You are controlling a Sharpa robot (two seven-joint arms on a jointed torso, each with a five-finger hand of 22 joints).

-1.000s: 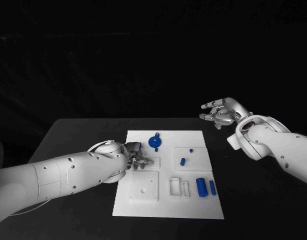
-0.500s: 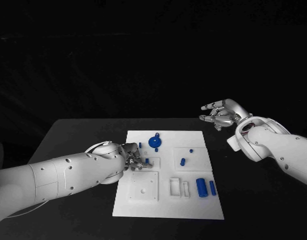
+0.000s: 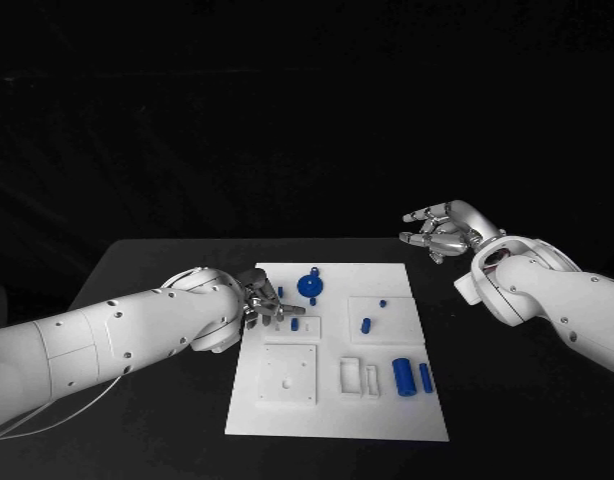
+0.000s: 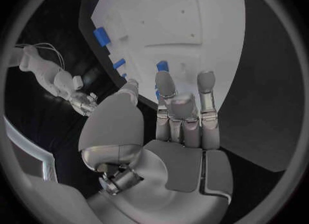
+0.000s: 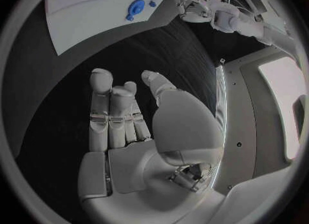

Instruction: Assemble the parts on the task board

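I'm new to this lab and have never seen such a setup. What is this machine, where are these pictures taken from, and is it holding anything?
It is a robot with two white arms, each ending in a silver hand. One picture looks down from its head; the round ones come from cameras at each wrist. On the black table lies the white task board, with small blue parts on it. The left hand hangs over the board's left side; whether it holds anything is unclear. The right hand hovers beyond the board, its fingers apart, holding nothing.
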